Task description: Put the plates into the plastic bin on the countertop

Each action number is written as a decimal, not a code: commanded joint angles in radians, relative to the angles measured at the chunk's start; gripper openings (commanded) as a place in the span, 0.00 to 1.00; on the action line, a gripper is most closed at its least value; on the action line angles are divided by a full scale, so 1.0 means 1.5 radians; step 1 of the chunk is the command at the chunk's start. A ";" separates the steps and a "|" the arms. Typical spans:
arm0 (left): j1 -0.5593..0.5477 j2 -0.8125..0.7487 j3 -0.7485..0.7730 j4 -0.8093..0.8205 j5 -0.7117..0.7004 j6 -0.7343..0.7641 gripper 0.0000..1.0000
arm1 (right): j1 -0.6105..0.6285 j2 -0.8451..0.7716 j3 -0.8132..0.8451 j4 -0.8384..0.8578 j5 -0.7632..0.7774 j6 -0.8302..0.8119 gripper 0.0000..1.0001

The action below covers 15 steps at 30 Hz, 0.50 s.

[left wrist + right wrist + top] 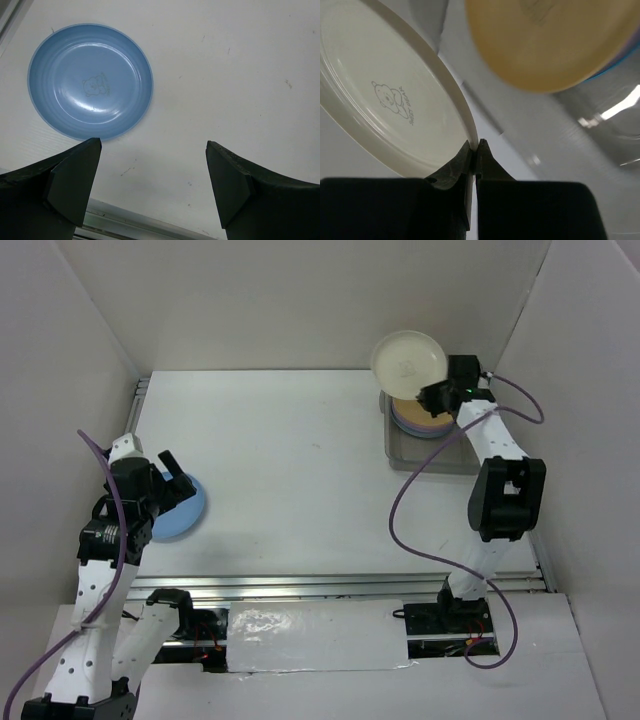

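Note:
My right gripper is shut on the rim of a cream plate, holding it tilted in the air beside the plastic bin. Inside the bin lies a stack of plates with a yellow-orange plate on top and lilac and blue edges showing under it. A blue plate lies flat on the countertop at the left. My left gripper hovers open just beside the blue plate, nothing between its fingers.
White walls enclose the countertop on the left, back and right. A metal rail runs along the near edge. The right arm's purple cable loops over the surface near the bin.

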 commanded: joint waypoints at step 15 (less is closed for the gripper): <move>0.003 0.011 -0.007 0.026 0.010 0.013 0.99 | -0.176 0.056 -0.025 -0.029 -0.089 -0.119 0.01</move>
